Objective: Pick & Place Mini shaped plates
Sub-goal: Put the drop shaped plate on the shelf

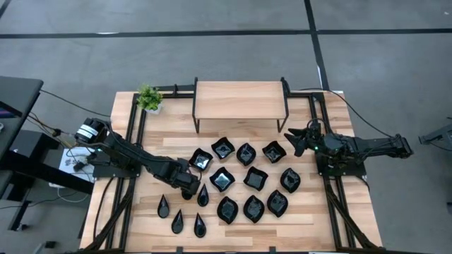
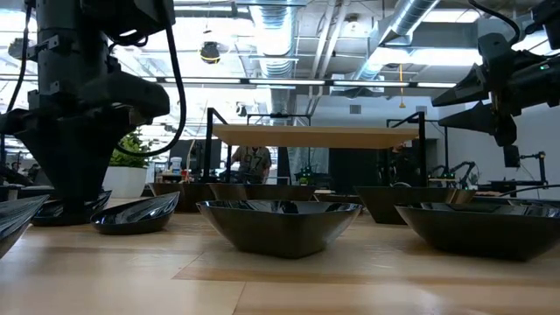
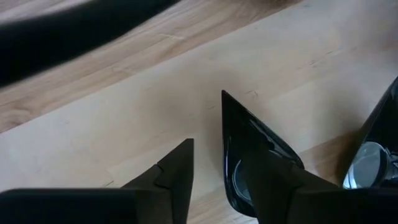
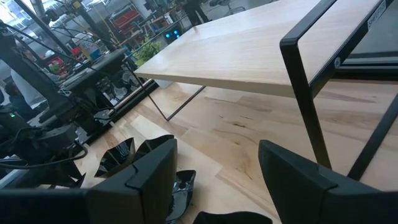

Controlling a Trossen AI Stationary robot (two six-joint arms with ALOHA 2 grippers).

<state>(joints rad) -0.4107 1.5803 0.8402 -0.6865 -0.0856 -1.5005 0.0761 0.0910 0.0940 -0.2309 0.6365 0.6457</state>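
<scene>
Many glossy black mini shaped plates rest on their bases on the wooden table [image 1: 311, 219]: slim teardrops [image 1: 177, 221] at the near left, wavy squares [image 1: 222, 179] and leaf-like ovals [image 1: 254, 208] in the middle. My left gripper [image 1: 194, 187] points down over one teardrop plate [image 3: 245, 134], open. One finger [image 3: 177, 177] stands outside the plate's long rim and the other [image 3: 280, 186] over its hollow. My right gripper [image 1: 295, 141] waits open and level at the far right, above the table. My left gripper [image 3: 217, 155] comes from above with the teardrop plate's long rim [image 3: 227, 143] between its two fingers, which lie across the rim near the plate's wide end. The plate lies flat on the table. Whether either finger touches it, I cannot tell.
A wooden shelf on a black frame [image 1: 240, 101] stands at the table's far middle, with a small green plant [image 1: 149, 97] to its left. A wavy square plate [image 3: 379, 137] lies close beside the teardrop. Bare wood shows left of the teardrops.
</scene>
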